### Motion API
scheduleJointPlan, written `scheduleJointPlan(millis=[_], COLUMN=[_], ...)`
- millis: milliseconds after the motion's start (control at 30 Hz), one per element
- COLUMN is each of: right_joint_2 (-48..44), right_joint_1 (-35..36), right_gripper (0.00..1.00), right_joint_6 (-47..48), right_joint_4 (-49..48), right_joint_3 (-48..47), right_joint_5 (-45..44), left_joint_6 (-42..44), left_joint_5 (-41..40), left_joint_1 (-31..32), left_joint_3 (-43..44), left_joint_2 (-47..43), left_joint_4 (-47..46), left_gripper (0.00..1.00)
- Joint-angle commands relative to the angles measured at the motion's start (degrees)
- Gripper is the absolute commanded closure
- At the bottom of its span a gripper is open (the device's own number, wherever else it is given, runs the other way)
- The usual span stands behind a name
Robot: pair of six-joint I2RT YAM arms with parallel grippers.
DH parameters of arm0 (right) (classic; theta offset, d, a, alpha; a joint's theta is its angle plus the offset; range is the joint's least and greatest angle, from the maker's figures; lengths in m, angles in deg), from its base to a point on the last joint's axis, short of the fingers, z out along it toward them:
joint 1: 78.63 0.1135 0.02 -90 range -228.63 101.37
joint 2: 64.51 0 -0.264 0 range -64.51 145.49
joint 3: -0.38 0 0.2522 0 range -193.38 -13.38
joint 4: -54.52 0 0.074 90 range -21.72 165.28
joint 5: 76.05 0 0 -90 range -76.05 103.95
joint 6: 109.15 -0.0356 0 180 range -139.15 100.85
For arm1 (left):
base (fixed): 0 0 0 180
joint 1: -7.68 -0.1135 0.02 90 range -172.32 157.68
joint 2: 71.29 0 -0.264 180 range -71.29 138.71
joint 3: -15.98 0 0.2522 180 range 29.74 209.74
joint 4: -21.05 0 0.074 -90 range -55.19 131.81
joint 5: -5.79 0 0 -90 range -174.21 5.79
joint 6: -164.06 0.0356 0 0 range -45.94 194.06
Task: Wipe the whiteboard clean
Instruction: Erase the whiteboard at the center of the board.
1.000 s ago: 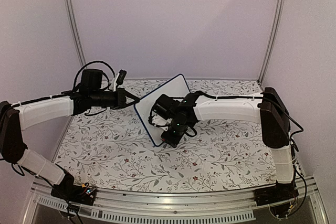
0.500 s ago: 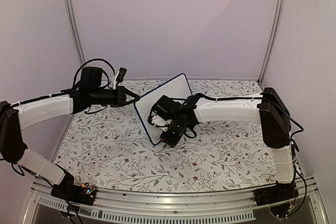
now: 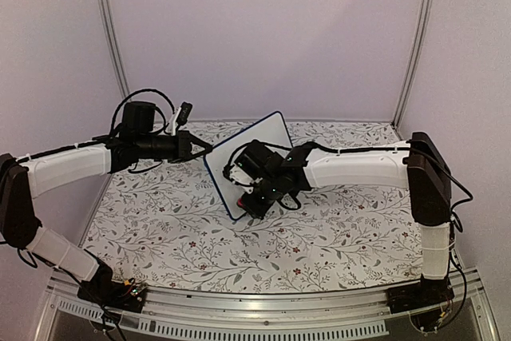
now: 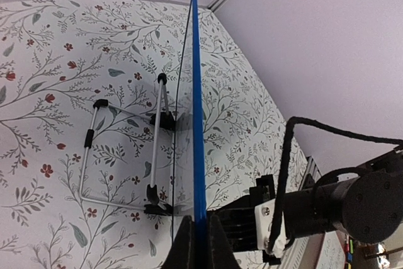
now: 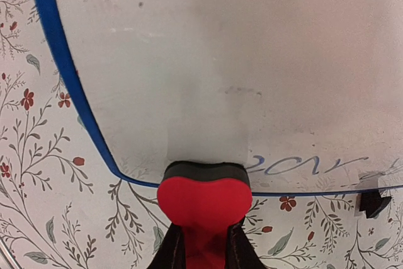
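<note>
Jaws of the right gripper [image 5: 203,247] are clamped on a red eraser block [image 5: 204,201], whose dark felt face appears to press on the whiteboard [image 5: 208,61] at its lower blue frame edge. Jaws of the left gripper [image 4: 195,244] are closed on the board's side edge and steady it; that view shows the frame edge-on, with a wire stand [image 4: 119,149] behind it.

Position: the whiteboard stands tilted on the floral desk [image 3: 160,229], between the two arms, with its face turned to the right arm.

Governing relation: one blue handwritten stroke [image 5: 302,163] lies just to the right of the eraser, along the lower edge and short of a black foot [image 5: 371,203]. The surface straight above the eraser shows only faint smears. In my judgement the next stroke must run sideways to the right, along the board's lower edge. The right arm is the one placed for it.

Writing: the stroke is cursive and cannot be read. No brand or label is visible.
</note>
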Motion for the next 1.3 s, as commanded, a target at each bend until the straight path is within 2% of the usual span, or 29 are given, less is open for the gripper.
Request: scheduleJointPlan(millis=[0,600,1267], right_joint_2=[-2.59,-0.57,-1.26], right_joint_1=[0.64,1.35,1.31], right_gripper=[0.96,0.96,0.97], right_joint_6=[-1.08,-1.10,-0.59], right_joint_4=[-3.77,-0.85,-3.47], right_joint_3=[0.16,3.80,-0.64], right_joint_5=[-1.01,0.62,-3.19], left_joint_6=[-0.40,-0.28,-0.65], left_joint_5=[0.99,1.26,1.86], left_joint_1=[-0.48,-0.48,-0.49], left_joint_3=[0.89,0.60,-0.44], left_joint_2=[-0.25,-0.53,-0.80], left_joint_4=[-2.78,-3.07,-3.69], left_gripper=[1.00,1.00,1.00])
